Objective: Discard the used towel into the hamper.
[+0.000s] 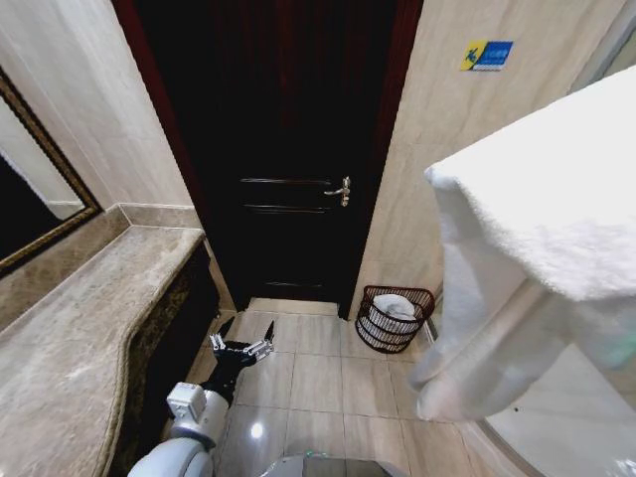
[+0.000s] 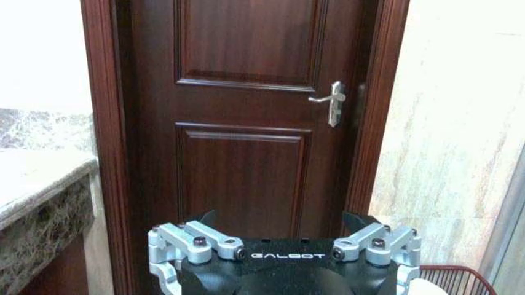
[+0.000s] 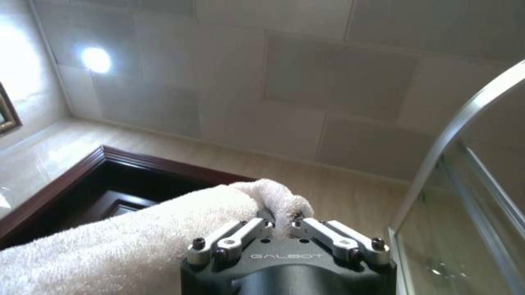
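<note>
One thick white terry towel (image 3: pixel 123 239), soft and floppy (probably light), hangs pinched at its edge by the right pincer (image 3: pixel 283 226); left pincer (image 1: pixel 241 336) spread, idle.

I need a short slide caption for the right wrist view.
Right gripper shut on a white towel, raised toward the tiled ceiling beside the glass shower panel.

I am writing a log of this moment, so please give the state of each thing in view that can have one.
Towel: lifted high, hanging from the right gripper, which is shut on it.
Left gripper: open, well above the floor, holding nothing.
Hamper: upright on the floor beside the door, white cloth inside.
Door: closed.
</note>
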Controlling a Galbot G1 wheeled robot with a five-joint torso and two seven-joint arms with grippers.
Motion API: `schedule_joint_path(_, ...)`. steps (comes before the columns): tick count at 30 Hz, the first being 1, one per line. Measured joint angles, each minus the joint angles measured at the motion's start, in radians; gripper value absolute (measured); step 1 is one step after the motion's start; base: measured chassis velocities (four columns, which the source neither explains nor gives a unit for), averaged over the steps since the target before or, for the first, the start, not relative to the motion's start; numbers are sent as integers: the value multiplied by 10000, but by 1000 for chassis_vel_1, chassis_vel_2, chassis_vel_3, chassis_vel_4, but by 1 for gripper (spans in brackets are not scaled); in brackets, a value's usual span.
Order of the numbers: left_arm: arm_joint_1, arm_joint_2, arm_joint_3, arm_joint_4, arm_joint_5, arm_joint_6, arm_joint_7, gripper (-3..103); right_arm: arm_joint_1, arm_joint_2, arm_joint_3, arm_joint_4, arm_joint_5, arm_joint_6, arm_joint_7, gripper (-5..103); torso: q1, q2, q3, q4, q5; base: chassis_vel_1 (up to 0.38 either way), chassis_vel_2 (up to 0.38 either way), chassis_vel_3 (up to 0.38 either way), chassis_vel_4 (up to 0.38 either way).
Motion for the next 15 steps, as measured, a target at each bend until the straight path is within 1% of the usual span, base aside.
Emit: schedule_joint_path(15, 0, 0, 0, 0, 0, 0, 0, 100, -242, 34, 314, 12, 13, -200, 261, 7, -1, 0, 0, 0, 0, 0, 0, 0, 0)
